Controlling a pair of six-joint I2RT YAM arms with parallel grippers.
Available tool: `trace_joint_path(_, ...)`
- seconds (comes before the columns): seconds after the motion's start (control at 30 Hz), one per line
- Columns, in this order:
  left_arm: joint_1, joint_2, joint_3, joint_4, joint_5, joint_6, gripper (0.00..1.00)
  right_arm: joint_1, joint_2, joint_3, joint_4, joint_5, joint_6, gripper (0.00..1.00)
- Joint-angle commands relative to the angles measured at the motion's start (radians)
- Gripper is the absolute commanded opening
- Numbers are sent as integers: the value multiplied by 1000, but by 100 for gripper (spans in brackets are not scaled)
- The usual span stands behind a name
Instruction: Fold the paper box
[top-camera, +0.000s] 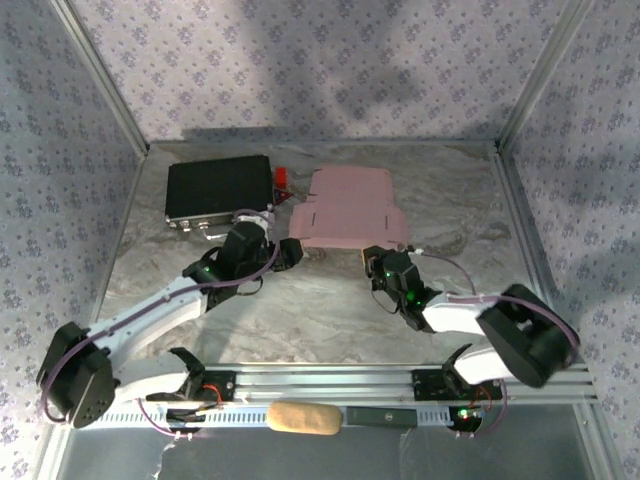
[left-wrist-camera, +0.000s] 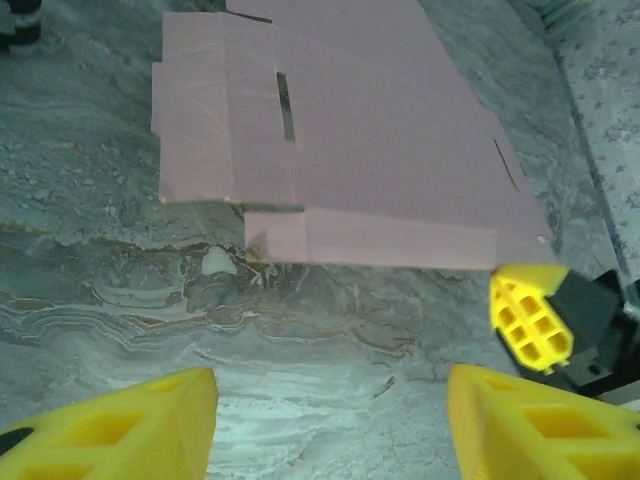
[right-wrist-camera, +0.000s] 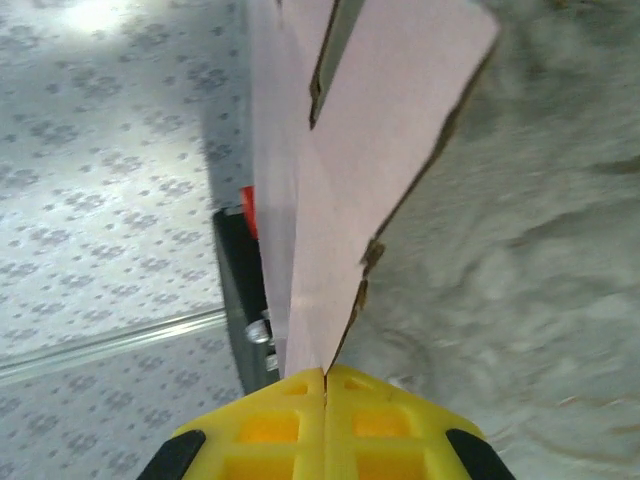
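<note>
The table (top-camera: 330, 300) carries a black case (top-camera: 218, 190) at rear left. The paper box (top-camera: 348, 210), an unfolded sheet, sits just right of the case. The right pincer (right-wrist-camera: 325, 378) is clamped on its near edge. The left pincer (left-wrist-camera: 330, 405) stands apart, empty, near the box's near-left corner.

White links (top-camera: 150, 308), black joints (top-camera: 78, 385), yellow fingertips (left-wrist-camera: 540, 430), purple cables (top-camera: 46, 380)

One paper box (top-camera: 350, 212), one black case (top-camera: 220, 188), one tan roll (top-camera: 303, 419), two arms: left arm (top-camera: 150, 305), right arm (top-camera: 455, 312)
</note>
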Motion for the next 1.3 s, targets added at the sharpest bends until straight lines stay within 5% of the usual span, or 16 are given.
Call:
trace_joint_path(0.0, -75, -58, -9, -44, -115, 109, 63, 10, -132, 47, -273, 32, -22, 0)
trace_joint_path(0.2, -257, -154, -89, 47, -433, 494, 60, -13, -336, 212, -693, 11, -49, 0)
trace_joint_path(0.33, -292, -253, -203, 238, -496, 775, 62, -34, -362, 322, -886, -33, -86, 0)
trace_joint_path(0.4, -293, -295, -276, 364, -444, 957, 99, -50, -361, 344, -905, -71, -89, 0)
trace_joint_path(0.5, -282, -290, -349, 527, -458, 1131, 100, -60, -363, 402, -969, -103, -107, 0)
trace_joint_path(0.83, -117, -52, -232, 604, -215, 1151, 93, -69, -363, 541, -1106, -148, -138, 0)
trace_joint_path(1.07, -102, 105, -124, 640, -219, 1165, 93, -81, -374, 575, -1152, -185, -130, 0)
trace_joint_path(1.13, -98, 139, -88, 623, -193, 1165, 86, -85, -381, 584, -1169, -188, -131, 0)
trace_joint_path(1.27, -96, 198, 12, 500, -145, 1150, 52, -111, -388, 596, -1184, -209, -132, 0)
